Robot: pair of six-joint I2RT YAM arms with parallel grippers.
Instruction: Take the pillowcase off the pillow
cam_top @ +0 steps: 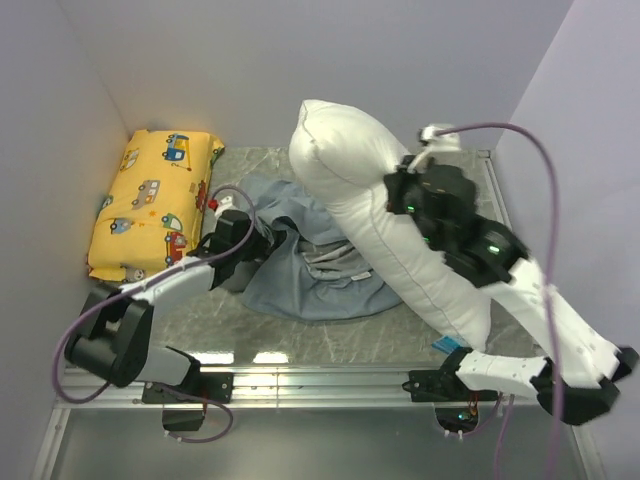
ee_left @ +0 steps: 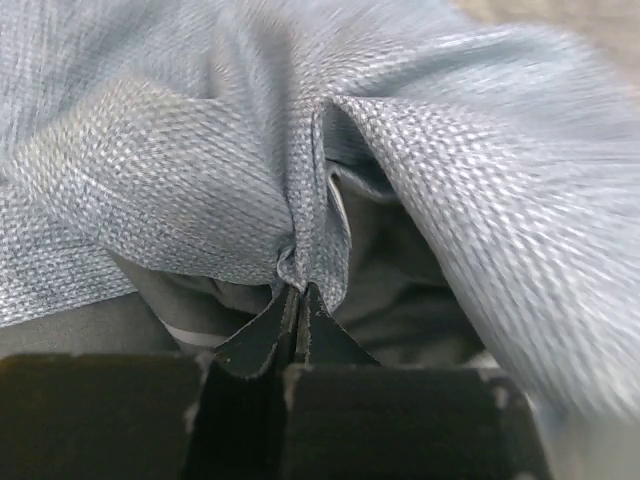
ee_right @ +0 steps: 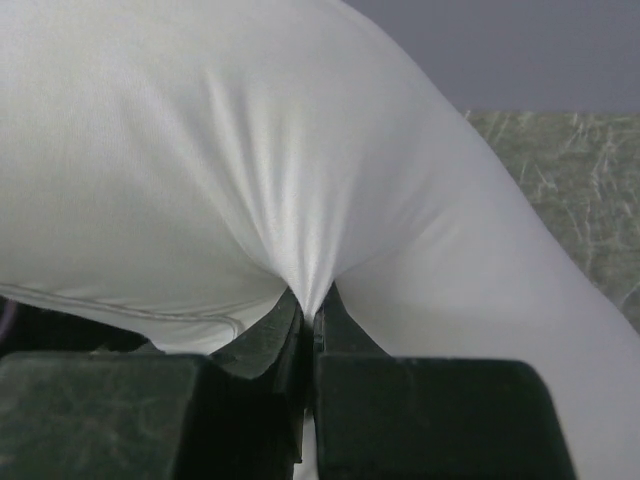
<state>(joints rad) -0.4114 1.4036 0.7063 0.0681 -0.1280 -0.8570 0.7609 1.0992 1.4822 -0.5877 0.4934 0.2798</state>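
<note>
While the pillowcase is lying in a crumpled grey heap on the middle of the table, the white pillow is stretching slantwise over its right side, from the far wall down toward the near right corner. It is looking almost all the way out. Whether a bit of it is hiding inside the cloth, nobody can tell from these views. The left gripper is pinching a fold of the pillowcase, with its fingers squeezed tight on the weave. The right gripper is pinching a bunch of the pillow's white skin just as tightly and is holding its upper part off the table. The left pinch may be catching only a thin fold, so the cloth might be slipping free once the two are being pulled apart. The soft pillow might also be sagging and dragging the pillowcase along with it. A yellow pillow is sitting by the left wall, and a wide swing could be bumping it. Counting up, one pillowcase, one white pillow, one yellow pillow and two grippers are showing.
</note>
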